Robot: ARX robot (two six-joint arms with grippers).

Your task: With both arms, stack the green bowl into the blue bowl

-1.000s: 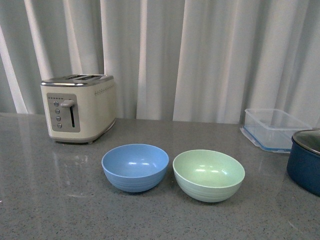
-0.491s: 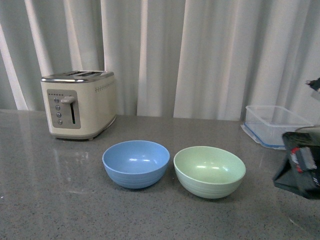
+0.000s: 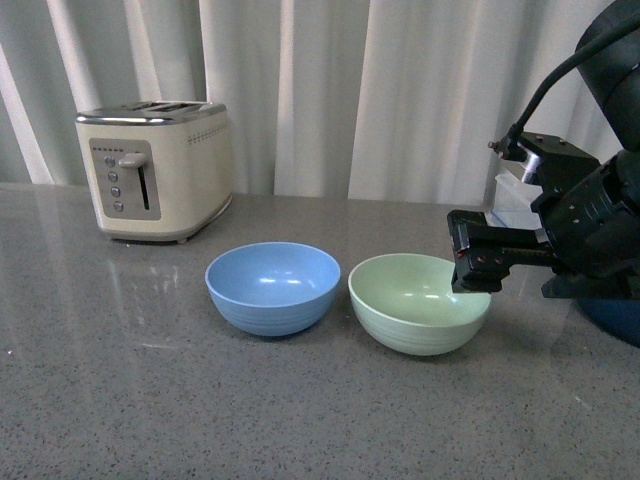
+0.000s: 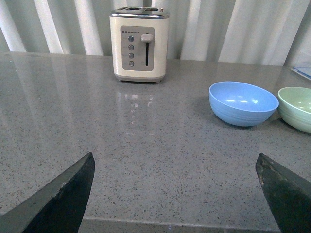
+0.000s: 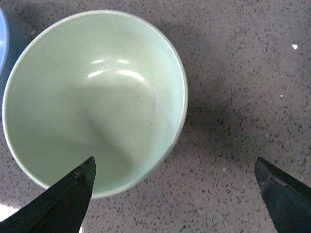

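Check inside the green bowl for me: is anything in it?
Nothing shows inside the green bowl: the right wrist view has bare mint plastic with light glints. One finger of the open right gripper covers a small patch by the rim.

R arm [image 3: 590, 215] is at far right of front view, black, cable looping over the top, wrist angled down. R pincer [image 3: 470, 262] is low, pointing inward, jaws spread wide per wrist cam. L pincer [image 4: 175, 194] is level, jaws also wide apart.
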